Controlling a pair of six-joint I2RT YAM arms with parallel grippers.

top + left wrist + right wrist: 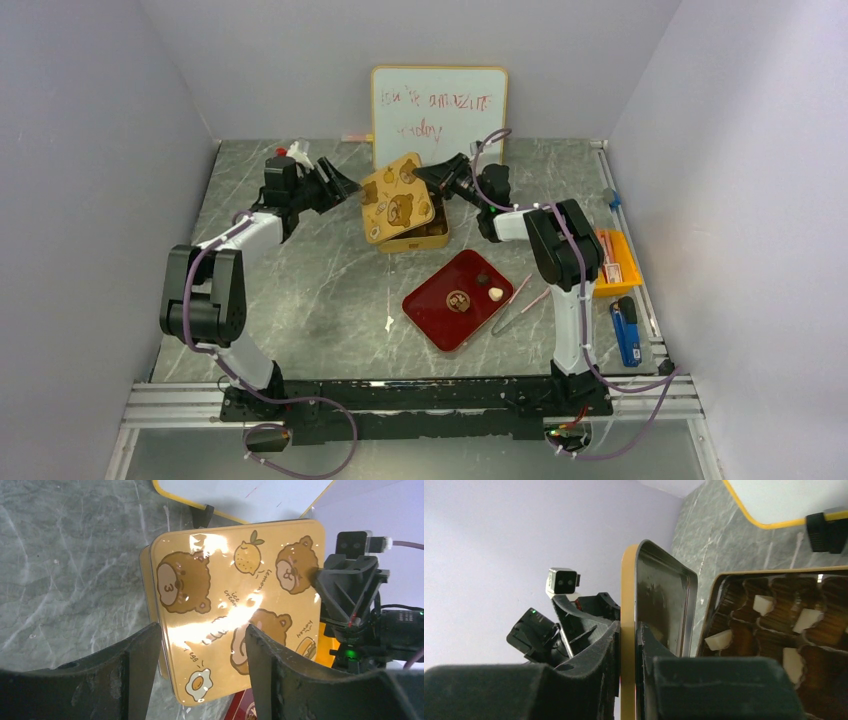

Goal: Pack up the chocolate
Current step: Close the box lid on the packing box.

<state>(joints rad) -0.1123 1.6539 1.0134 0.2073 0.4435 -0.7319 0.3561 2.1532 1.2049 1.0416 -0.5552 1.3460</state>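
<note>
Grey marble surface (300, 290): right tool (630, 630) clenched on tilted yellow bear-print tin lid (225, 595); left tool (202, 629) released, facing it; cream chocolate pieces (764, 605) in open tin base (424, 238).

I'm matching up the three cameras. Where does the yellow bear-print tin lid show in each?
Top external: lid at centre, propped over the tin, below the whiteboard.
Left wrist: lid fills the middle, printed face showing; whiteboard at top.
Right wrist: lid edge-on at centre, in the jaws of the right gripper; whiteboard top right.
Shared landmark: the whiteboard.
</note>
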